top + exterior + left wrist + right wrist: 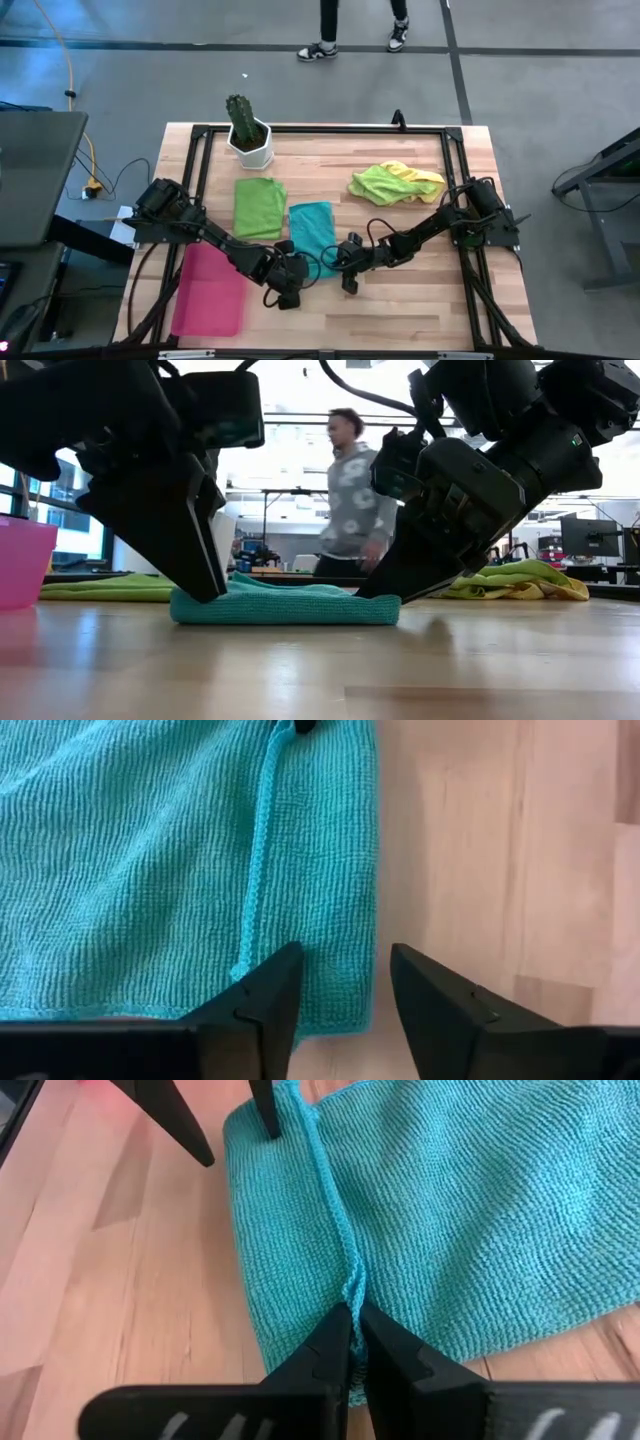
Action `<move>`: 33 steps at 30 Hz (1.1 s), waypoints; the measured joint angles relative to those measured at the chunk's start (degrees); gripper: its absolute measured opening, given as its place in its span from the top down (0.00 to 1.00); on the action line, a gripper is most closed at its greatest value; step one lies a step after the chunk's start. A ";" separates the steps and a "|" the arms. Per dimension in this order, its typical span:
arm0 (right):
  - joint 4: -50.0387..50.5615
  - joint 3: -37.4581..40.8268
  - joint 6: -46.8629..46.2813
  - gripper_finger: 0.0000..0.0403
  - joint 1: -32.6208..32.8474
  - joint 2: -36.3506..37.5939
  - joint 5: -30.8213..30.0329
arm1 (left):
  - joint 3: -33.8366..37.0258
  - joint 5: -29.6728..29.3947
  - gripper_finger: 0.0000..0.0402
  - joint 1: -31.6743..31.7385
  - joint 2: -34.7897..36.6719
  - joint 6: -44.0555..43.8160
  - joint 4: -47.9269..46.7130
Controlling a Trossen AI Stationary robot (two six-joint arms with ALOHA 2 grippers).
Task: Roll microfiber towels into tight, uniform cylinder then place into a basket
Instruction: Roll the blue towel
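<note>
Pink tray: we are seeing the flat pink-red rectangular basket [208, 291] lying at the table's left near corner, well apart from the cloth in hand and with nothing in it
Left gripper: we are reading the left gripper [345, 982] as standing with its two dark fingers parted, one over the cloth's near corner and one over bare wood, gripping nothing
Teal towel: we are finding the teal microfiber towel [311, 234] folded into a strip in the table's middle, its long axis running away from the front edge, its hem seam [335, 1210] running across that axis
Right gripper: we are seeing the right gripper [355, 1335] pressed closed on the teal hem at the near end, just beside the left one
Key relation: we are judging that both grippers are sitting at the strip's near short edge, so rolling would be travelling along the long axis toward the cactus pot [249, 142]
Room: we are noting the green towel [259, 205] lying just beside the teal one on the left, bare wood on the right, and the lime and yellow cloths [395, 182] well apart
</note>
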State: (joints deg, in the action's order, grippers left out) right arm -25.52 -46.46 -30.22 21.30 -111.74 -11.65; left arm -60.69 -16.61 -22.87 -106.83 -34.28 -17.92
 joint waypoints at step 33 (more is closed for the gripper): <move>9.44 0.11 34.48 0.67 3.71 10.79 5.26 | -0.07 3.42 0.62 -0.42 -5.27 -3.13 7.40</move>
State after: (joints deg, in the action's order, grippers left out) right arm -16.08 -46.35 4.25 25.01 -100.95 -6.38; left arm -60.75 -13.19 -23.29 -112.09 -37.41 -10.52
